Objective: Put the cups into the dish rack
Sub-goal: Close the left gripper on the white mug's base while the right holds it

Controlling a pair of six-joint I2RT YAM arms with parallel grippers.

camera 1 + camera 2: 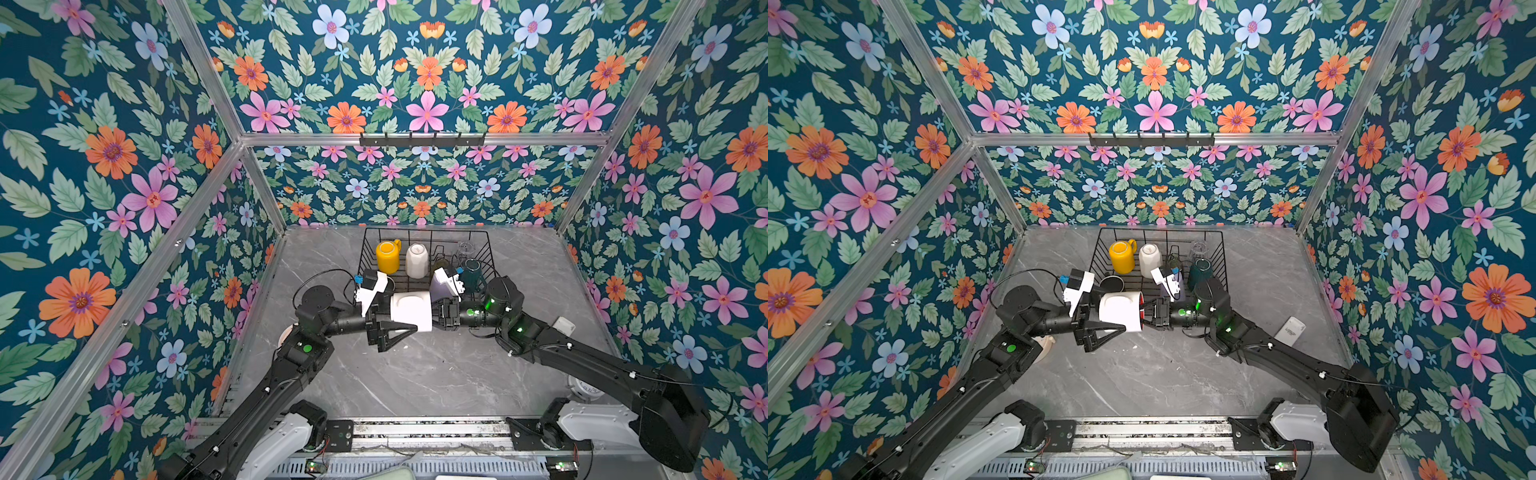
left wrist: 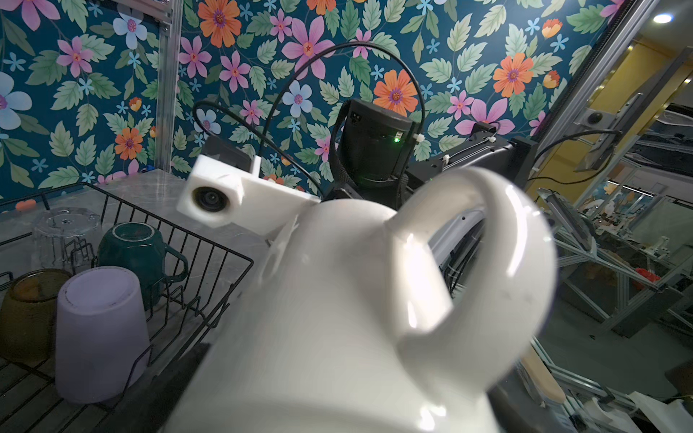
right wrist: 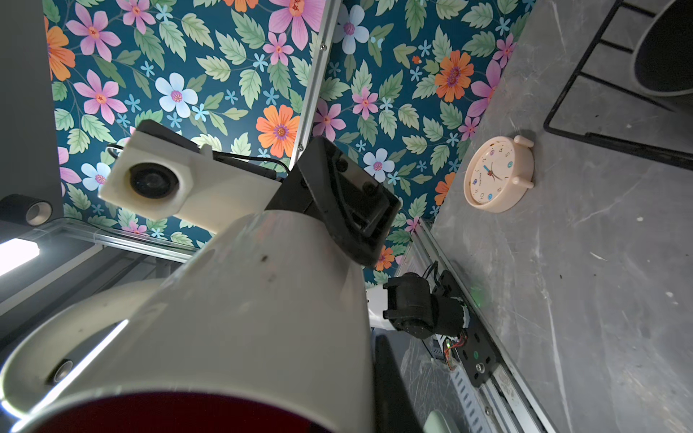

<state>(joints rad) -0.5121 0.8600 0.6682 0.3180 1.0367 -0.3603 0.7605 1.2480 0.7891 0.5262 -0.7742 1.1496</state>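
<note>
Pinching white mug [image 1: 1121, 309] at rim, right end effector [image 1: 1145, 311], left end effector [image 1: 1105, 316] spread around base

Grey marbled table [image 1: 415, 374], and at its far middle sits the black wire dish rack [image 1: 368, 253]. Cream clock [image 3: 495, 174] near the left edge, white flat slab [image 1: 1290, 331] towards the right.

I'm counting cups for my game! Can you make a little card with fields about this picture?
Held cup: white mug, on its side before the dish rack
Right gripper: shut on its rim
Left gripper: open, around its base
Cups in rack: yellow mug, cream mug, black mug, lilac tumbler, olive glass, clear glass, dark green mug
Count in rack: seven
Not yet loaded: one
</note>
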